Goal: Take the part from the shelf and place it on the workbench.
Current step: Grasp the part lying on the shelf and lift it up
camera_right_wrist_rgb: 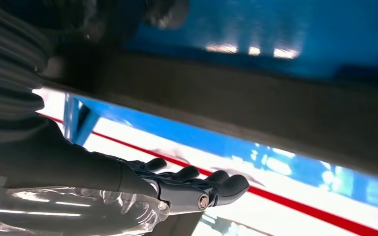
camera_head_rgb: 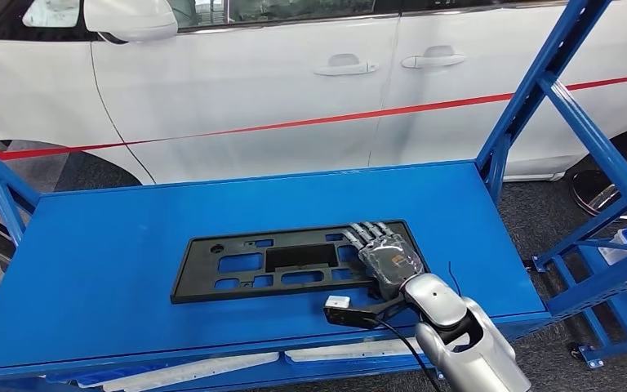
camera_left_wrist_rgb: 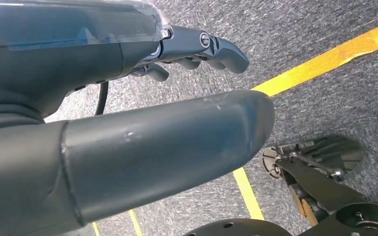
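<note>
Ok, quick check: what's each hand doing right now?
Left hand: open, holding nothing, hanging over the floor.
Right hand: just above the black part on the shelf; grip cannot be told.

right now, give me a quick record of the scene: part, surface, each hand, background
part: flat black panel with cutouts, lying on the shelf
surface: blue shelf
right hand: hovering over the panel's right end, fingers extended; no grip visible
left hand: hanging over grey carpet with yellow tape, holding nothing
background: white car with a red stripe
</note>
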You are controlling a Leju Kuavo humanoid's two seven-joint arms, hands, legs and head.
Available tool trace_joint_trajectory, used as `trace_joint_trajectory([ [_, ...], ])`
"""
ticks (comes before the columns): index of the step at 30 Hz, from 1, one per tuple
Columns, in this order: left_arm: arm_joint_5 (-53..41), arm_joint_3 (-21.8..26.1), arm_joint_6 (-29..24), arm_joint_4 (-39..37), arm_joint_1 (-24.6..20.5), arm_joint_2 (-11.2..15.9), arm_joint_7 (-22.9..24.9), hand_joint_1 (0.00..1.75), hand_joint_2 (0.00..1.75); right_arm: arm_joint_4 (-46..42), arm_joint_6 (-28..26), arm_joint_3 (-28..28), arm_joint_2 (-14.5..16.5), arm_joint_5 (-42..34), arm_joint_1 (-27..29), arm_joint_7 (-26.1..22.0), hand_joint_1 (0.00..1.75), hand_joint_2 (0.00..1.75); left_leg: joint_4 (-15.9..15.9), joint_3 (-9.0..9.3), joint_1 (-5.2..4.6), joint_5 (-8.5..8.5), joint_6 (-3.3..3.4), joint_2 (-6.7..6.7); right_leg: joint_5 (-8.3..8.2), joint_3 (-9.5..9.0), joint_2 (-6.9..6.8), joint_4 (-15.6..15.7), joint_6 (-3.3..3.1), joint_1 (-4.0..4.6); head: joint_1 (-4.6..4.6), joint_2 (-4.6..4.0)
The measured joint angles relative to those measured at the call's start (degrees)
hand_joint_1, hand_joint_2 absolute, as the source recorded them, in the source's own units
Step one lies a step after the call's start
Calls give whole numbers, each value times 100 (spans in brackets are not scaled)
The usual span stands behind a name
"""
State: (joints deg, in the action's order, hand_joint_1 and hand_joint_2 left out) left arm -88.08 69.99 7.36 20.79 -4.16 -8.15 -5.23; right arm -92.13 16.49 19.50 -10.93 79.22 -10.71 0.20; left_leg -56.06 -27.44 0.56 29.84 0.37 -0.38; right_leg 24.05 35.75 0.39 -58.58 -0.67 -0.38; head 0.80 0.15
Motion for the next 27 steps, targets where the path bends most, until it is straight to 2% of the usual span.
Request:
trace_joint_trajectory([
  [10, 6, 5, -23, 0, -14, 0, -1, 0, 0, 135, 40, -379, 149, 47, 59, -115, 175, 175, -1, 17, 0, 2, 1, 1, 2, -18, -1, 1, 2, 1, -1, 0],
  [27, 7, 9, -50, 0, -19, 0, 1, 0, 0, 135, 44, -452, 252, 71, -3, -194, 175, 175, -1, 54, -1, 11, 3, 0, 6, -62, -4, 5, 7, 1, 0, 0],
])
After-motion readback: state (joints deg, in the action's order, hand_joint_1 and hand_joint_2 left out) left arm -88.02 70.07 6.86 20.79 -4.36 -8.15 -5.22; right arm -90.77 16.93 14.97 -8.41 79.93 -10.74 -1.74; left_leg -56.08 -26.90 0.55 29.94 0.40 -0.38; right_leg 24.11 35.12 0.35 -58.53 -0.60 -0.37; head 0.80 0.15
